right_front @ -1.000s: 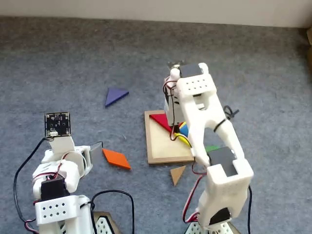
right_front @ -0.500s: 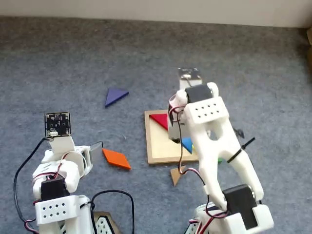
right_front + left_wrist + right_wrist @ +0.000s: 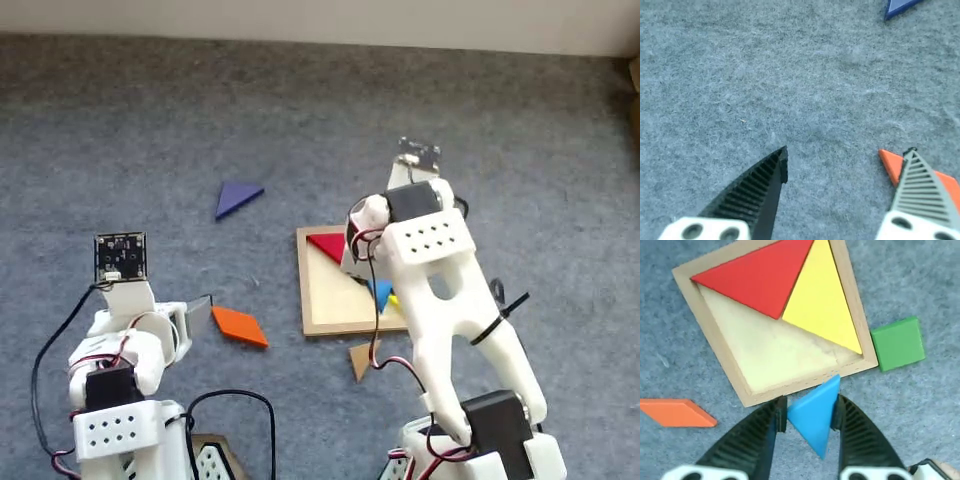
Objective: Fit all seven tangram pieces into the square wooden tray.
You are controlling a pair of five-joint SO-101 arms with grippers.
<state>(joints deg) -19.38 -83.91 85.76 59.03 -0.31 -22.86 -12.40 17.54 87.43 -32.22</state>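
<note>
Blue triangle (image 3: 812, 424) clamped in the right tool (image 3: 811, 401), poised just off one rim of the square wooden tray (image 3: 770, 352).

Carry in over the bare wood beside the red triangle (image 3: 757, 275) and yellow triangle (image 3: 822, 302), turn until an edge lies along a neighbour or the wall, lower flat, only then release. Leave the left tool (image 3: 847, 152) be, fingers apart over grey tabletop (image 3: 765, 75), one just beside the orange parallelogram (image 3: 889, 161). Cannot tell the blue piece's height. From above, much of the tray hidden under the right arm (image 3: 440, 290); purple triangle (image 3: 902, 6) fully in view.
</note>
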